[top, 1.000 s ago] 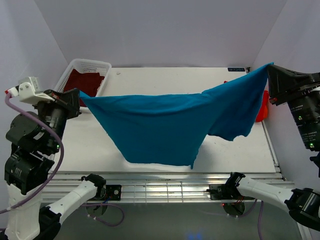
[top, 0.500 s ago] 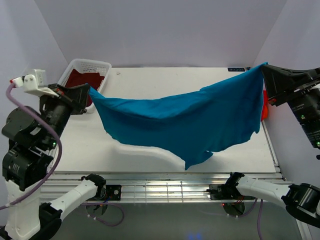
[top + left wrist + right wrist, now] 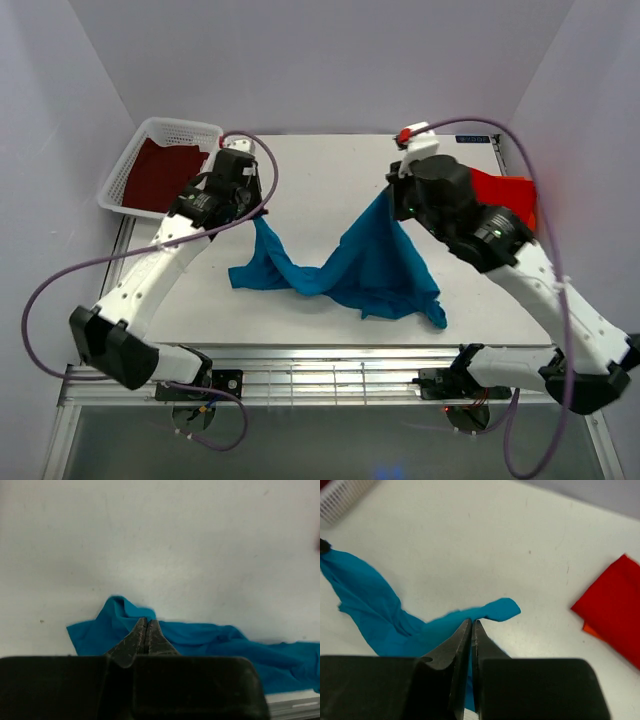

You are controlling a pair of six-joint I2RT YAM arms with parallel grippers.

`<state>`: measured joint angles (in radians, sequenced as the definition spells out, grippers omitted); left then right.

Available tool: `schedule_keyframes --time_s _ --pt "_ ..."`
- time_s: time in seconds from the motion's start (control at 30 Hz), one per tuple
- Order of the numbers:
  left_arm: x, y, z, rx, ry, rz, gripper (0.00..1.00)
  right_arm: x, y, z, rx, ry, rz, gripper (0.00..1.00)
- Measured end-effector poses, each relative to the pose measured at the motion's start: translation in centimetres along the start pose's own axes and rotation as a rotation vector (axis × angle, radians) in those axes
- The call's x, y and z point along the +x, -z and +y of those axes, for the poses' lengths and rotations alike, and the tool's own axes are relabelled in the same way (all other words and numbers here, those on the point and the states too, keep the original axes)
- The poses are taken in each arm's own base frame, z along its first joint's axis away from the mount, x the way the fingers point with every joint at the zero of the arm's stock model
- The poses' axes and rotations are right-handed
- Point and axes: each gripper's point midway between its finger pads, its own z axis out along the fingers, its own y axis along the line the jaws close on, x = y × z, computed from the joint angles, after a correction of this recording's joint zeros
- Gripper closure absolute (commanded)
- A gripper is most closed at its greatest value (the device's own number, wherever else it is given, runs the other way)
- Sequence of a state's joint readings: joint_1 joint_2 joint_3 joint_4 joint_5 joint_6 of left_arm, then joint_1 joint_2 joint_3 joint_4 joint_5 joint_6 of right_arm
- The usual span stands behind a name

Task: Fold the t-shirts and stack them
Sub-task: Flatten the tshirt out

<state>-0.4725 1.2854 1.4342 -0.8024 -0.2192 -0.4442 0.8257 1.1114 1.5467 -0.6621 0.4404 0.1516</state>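
Both arms reach out over the table (image 3: 330,165) with the teal shirt (image 3: 345,270) strung between them. The left gripper (image 3: 252,216) has its jaws pressed together on one edge of the cloth, and the right gripper (image 3: 389,204) is pinched tight on another. From each pinch the cloth drops steeply, and the middle and the lower hem lie rumpled on the table near the front.

I take this to be the laying-out step: the teal shirt is being put down so it can be folded. It is bunched and not flat. The next move, I judge, calls for drawing the two held points apart and lowering them together, so the cloth spreads smooth before either grip opens.

The red shirt (image 3: 510,195) lies folded at the right side of the table, partly behind the right arm. The maroon shirt (image 3: 155,170) sits in the basket (image 3: 185,128) at the far left.

The top view alone shows the whole sag of the cloth and both arms at once. The wrist views give what it cannot: each pair of fingers closed to a thin seam. Whether cloth is caught in that seam is hard to tell from the left wrist, where teal shows just past the tips. The right wrist view also shows the red shirt's squared edges, well apart from the teal.
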Motion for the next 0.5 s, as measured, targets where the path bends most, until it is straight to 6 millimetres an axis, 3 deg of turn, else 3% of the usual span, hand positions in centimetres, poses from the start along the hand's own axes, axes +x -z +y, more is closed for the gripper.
schedule_keyframes --time_s 0.07,0.13,0.2,0.27,0.33,0.4,0.43,0.47,0.5 --pt "3.7 -3.3 1.0 -0.060 -0.028 0.137 1.00 4.5 -3.7 -0.2 0.033 0.027 0.151 0.92" --pt "5.0 -5.3 1.7 -0.093 -0.032 0.205 1.00 7.1 -6.7 -2.1 0.086 0.018 0.243 0.92" --pt "3.9 -6.8 1.9 -0.107 -0.018 0.211 1.00 7.8 -9.0 -5.1 0.152 -0.019 0.272 0.92" --pt "0.3 -9.1 1.5 -0.102 0.011 0.157 1.00 7.2 -10.8 -8.0 0.206 -0.054 0.261 0.92" --pt "-3.3 -11.2 1.2 -0.100 0.028 0.102 1.00 4.9 -13.1 -10.5 0.240 -0.084 0.213 0.92" --pt "-8.6 -13.8 0.3 -0.079 0.042 0.004 1.00 1.1 -16.1 -12.4 0.244 -0.108 0.130 0.92" --pt "-14.8 -13.0 -1.4 -0.022 0.058 -0.146 1.00 -1.4 -17.7 -13.1 0.239 -0.113 0.075 0.92" --pt "-13.7 -15.8 -0.8 -0.043 0.056 -0.110 1.00 -3.6 -18.9 -13.7 0.233 -0.114 0.020 0.92" --pt "-15.5 -16.3 -1.0 -0.032 0.059 -0.159 1.00 -5.9 -20.1 -14.3 0.224 -0.112 -0.028 0.92"
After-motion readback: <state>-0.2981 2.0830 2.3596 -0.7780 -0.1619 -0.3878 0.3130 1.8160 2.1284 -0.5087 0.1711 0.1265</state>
